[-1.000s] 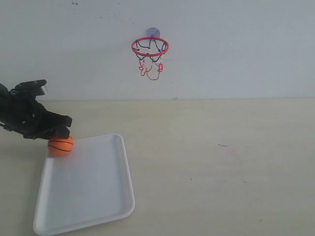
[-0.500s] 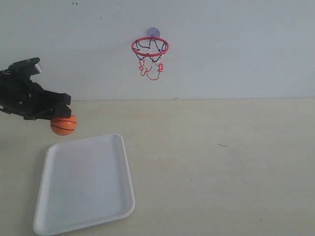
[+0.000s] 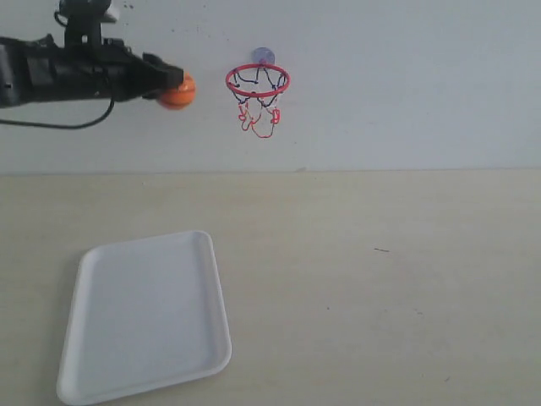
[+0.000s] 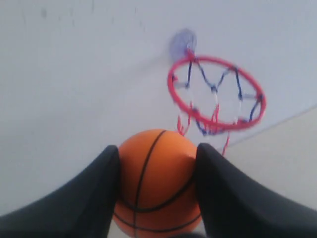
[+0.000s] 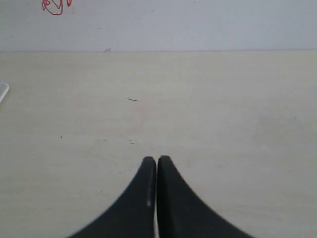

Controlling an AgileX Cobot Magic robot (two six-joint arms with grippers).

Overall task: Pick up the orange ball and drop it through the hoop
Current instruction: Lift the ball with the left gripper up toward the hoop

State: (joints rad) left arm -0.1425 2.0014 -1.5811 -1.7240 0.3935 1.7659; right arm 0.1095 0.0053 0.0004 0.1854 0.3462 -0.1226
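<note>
The orange ball [image 3: 178, 91] with black seam lines is held high in the air by my left gripper [image 3: 172, 85], which is shut on it. In the left wrist view the ball [image 4: 157, 183] sits squeezed between the two black fingers [image 4: 89, 196]. The hoop [image 3: 257, 80], a red ring with a dangling string net and a bluish suction cup, hangs on the wall just right of the ball, about level with it. It also shows beyond the ball in the left wrist view, hoop [image 4: 216, 94]. My right gripper [image 5: 156, 159] is shut and empty over the table.
A white tray [image 3: 145, 313] lies empty on the beige table at the lower left. A small dark mark [image 3: 382, 249] is on the table to the right. The wall stands behind the hoop.
My left gripper has lifted the ball off the tray, carried it up and to the right, and now holds it beside the hoop's ring. The right gripper has not visibly moved.
</note>
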